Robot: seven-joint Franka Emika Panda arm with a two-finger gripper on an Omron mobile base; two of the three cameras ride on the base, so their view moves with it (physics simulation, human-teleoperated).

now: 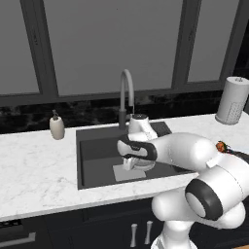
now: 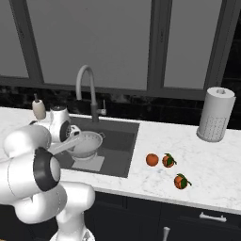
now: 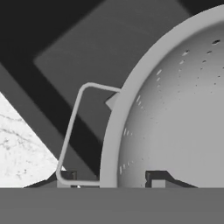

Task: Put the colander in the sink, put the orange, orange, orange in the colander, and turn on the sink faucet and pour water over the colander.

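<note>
Hand view: gripper (image 3: 111, 178) pinches the colander (image 3: 175, 113) rim beside its handle; thin, stiff, light metal, likely slippery.

My left camera looks from behind my arm, down at the sink (image 1: 97, 160). My right camera sees that same sink (image 2: 123, 146) from the other side. My hand camera sits very close above the colander (image 3: 175, 113).

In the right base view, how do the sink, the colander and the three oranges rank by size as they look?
1. sink
2. colander
3. oranges: all look alike, so no order among them.
</note>
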